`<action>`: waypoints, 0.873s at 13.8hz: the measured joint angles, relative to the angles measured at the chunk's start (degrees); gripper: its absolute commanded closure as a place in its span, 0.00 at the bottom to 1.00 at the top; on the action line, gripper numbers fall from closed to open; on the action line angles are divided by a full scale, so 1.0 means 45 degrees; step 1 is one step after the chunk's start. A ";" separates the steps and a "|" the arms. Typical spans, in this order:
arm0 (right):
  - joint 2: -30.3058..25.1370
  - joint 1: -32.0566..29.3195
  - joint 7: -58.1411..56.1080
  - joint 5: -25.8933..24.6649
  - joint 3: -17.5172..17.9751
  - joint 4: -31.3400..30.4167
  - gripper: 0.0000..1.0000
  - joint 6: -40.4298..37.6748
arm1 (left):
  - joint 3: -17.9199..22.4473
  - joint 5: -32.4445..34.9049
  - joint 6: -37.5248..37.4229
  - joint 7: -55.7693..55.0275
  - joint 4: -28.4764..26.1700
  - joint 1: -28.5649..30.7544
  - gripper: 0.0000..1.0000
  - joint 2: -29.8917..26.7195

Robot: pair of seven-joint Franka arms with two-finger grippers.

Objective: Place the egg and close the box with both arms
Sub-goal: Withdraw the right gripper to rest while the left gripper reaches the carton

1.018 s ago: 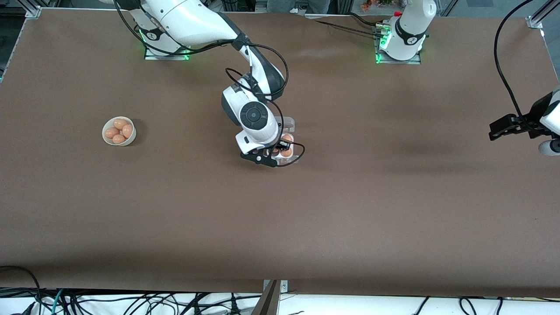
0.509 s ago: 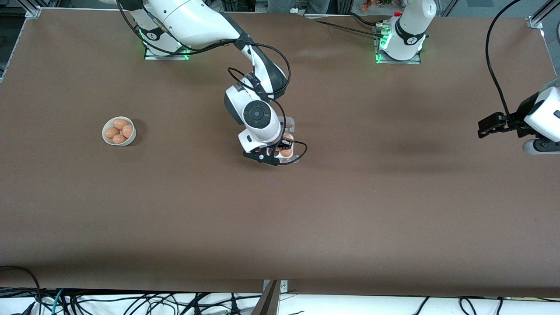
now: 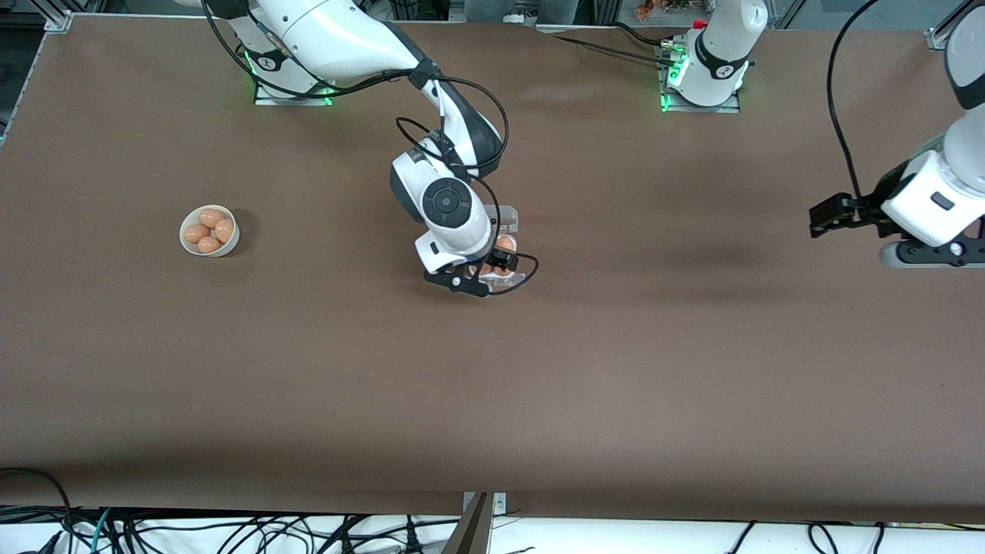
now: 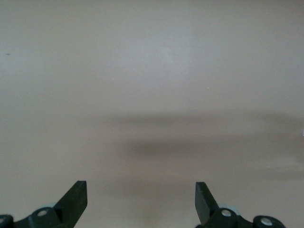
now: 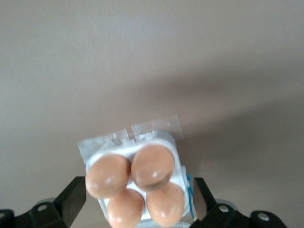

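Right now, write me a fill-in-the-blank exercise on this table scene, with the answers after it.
1. The box holds ____ eggs.
2. The right hand, over the box, has its fingers ____.
3. The eggs not in the box lie in a round white ____ toward the right arm's end of the table.
4. The left hand is open, with only bare ____ under it.

Answers: four; open; bowl; table
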 measured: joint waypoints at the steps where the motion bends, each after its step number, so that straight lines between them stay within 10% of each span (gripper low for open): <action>1: -0.0003 -0.0286 -0.0182 0.0000 -0.0044 0.0144 0.00 -0.0017 | -0.0008 -0.0099 -0.0129 -0.0072 -0.0001 -0.0236 0.00 0.0009; 6: -0.0322 -0.1879 -0.2471 -0.0010 -0.0470 0.0547 0.00 -0.1214 | -0.0071 -0.0851 -0.1087 -0.0632 -0.0004 -0.1727 0.18 0.0254; 10: -0.1270 -0.2009 -0.4280 -0.0010 -0.2008 0.0617 0.00 -0.3072 | -0.0098 -0.2979 -0.1253 -0.3681 -0.0013 -0.2910 0.84 0.0929; 12: -0.1776 -0.2378 -0.5036 -0.0059 -0.2267 0.0559 0.00 -0.3475 | -0.0110 -0.3226 -0.1420 -0.5542 -0.0014 -0.3815 0.93 0.1251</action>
